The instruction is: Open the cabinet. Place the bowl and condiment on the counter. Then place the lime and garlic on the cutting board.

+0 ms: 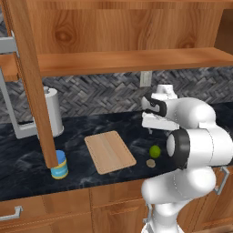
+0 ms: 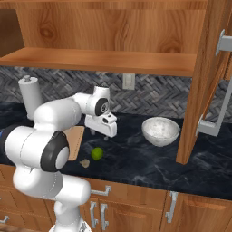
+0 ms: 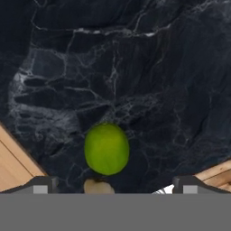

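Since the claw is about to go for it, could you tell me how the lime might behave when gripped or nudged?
The lime looks round and smooth, so a nudge would probably roll it across the flat counter. Its glossy skin may slip between the fingertips. It seems firm, so unlikely to squash.

paper-towel roll point(image 1: 53, 111), wall outlet point(image 2: 129, 81), herringbone backsplash point(image 1: 100, 93)

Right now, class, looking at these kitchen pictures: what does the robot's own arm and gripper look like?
The arm is glossy white, built of rounded, bulbous segments with dark black rings at the joints. The gripper is a boxy white hand with a dark face and two small dark-grey finger tips. No cables are visible.
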You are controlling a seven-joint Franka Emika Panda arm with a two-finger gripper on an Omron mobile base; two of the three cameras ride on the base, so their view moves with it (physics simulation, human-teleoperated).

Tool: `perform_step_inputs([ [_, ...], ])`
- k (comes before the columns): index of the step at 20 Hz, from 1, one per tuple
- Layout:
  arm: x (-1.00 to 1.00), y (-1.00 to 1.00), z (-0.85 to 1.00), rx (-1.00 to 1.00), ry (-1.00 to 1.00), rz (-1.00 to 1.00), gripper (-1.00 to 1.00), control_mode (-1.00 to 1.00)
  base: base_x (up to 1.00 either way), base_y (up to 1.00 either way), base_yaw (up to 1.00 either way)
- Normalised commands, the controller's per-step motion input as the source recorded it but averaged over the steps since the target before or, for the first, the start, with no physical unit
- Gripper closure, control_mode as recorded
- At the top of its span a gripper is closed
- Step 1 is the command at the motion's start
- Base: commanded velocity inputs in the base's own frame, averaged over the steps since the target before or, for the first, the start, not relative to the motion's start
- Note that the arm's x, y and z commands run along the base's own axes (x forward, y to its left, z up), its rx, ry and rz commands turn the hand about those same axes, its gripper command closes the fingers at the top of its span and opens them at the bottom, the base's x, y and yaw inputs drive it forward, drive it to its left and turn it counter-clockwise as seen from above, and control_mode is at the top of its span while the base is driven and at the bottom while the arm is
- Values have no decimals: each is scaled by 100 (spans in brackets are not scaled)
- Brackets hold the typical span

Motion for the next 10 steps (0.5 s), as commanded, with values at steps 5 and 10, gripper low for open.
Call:
perform_step_inputs([
  [5,-24,0,-22,-1,0,0,-100,-100,0,0,0],
  [10,-31,0,-16,-2,0,0,-100,-100,0,0,0],
])
